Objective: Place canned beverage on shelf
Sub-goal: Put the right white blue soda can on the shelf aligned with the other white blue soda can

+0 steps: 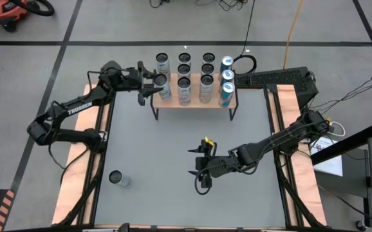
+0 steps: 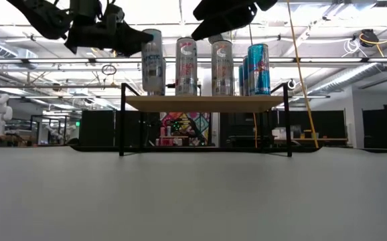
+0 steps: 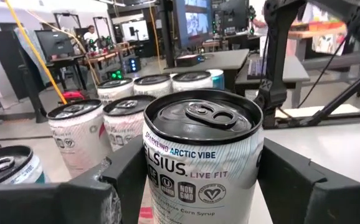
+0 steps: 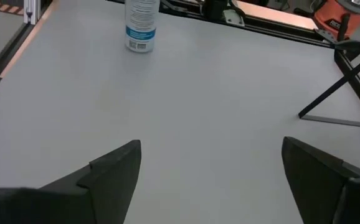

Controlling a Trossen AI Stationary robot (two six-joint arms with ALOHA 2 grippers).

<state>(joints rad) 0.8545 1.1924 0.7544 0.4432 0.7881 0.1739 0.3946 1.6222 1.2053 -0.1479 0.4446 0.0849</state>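
The shelf, a light plank on thin black legs, stands at the table's far middle and bears several upright cans. My left gripper is shut on a white Celsius can over the plank's left end. The can's base is level with the plank top; whether it rests there I cannot tell. My right gripper hangs open over the middle of the table, holding nothing. My left gripper pinches the can's side wall just below the rim between its two fingers, one on each side. The fingers come in level from the table's left side. The can stands upright, its tab facing up.
Another can stands alone on the grey table near its left front corner. The shelf's cans stand in rows right of the held one, the blue ones at the right end. A red vacuum is on the floor beyond.
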